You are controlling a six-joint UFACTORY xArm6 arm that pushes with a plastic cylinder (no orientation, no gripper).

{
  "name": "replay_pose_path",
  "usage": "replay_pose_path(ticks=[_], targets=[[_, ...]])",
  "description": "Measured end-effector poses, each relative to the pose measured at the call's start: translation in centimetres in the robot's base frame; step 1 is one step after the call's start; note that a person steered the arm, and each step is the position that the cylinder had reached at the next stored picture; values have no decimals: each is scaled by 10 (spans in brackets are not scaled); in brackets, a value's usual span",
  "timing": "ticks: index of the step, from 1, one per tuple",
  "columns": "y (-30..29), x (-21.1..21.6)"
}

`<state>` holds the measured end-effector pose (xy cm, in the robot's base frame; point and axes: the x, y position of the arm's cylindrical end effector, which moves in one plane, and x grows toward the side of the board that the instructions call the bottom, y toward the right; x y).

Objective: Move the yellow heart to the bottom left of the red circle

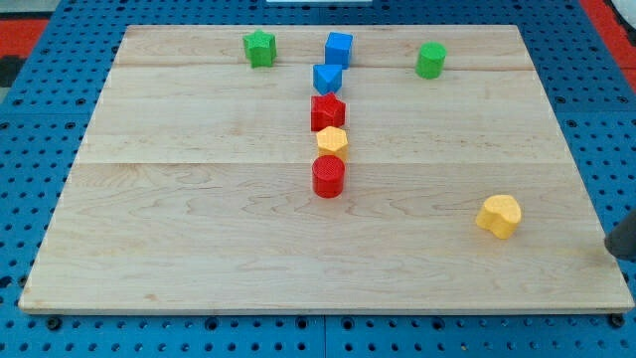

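Since the yellow heart (499, 216) sits far off to the view's right of the red circle (328, 176) and a bit lower, the job is not done yet. My tip (618, 247) (it has no pincer to open or close) waits just to the view's right of the heart, not touching, and must push it across to the circle's bottom left.

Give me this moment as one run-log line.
my tip: view's right edge, right of yellow heart | contact: none | red circle: mid-board, far left of heart
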<state>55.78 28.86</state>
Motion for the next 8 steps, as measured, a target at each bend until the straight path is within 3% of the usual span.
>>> replay_pose_path(ticks=[1,4,5,7,8], targets=[[-76,-15],[-158,-48],[-133,-75],[-215,-66],[-184,-62]])
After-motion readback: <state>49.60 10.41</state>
